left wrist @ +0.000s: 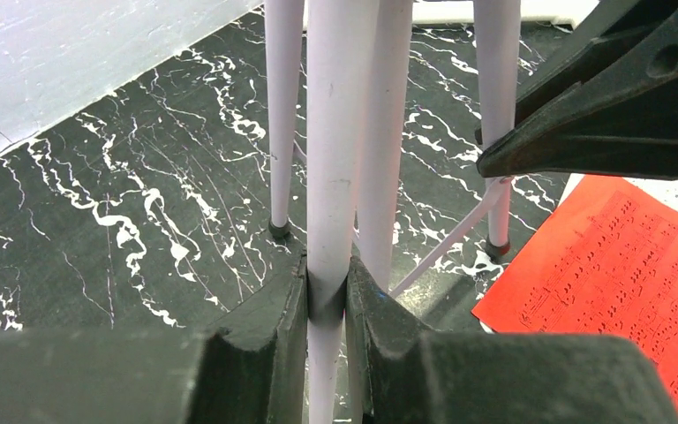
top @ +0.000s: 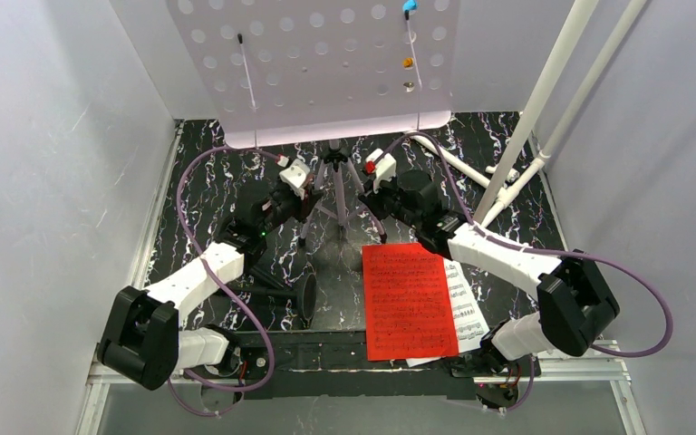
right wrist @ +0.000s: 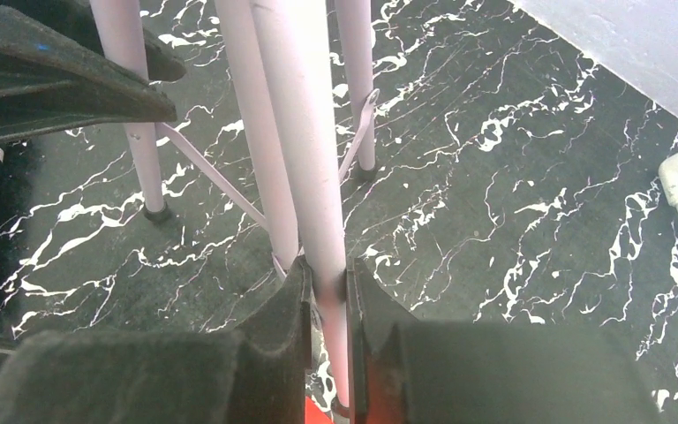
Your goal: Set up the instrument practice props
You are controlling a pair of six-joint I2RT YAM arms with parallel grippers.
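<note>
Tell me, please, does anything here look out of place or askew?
The black microphone on its round-based stand appears tipped over on the marbled tabletop, and the white sheet-music page sticks out crookedly beneath the red page.

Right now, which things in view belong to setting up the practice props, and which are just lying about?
Job:
lilac music stand
red sheet-music page
white sheet-music page
black microphone on its stand

Lying about:
white pipe frame
</note>
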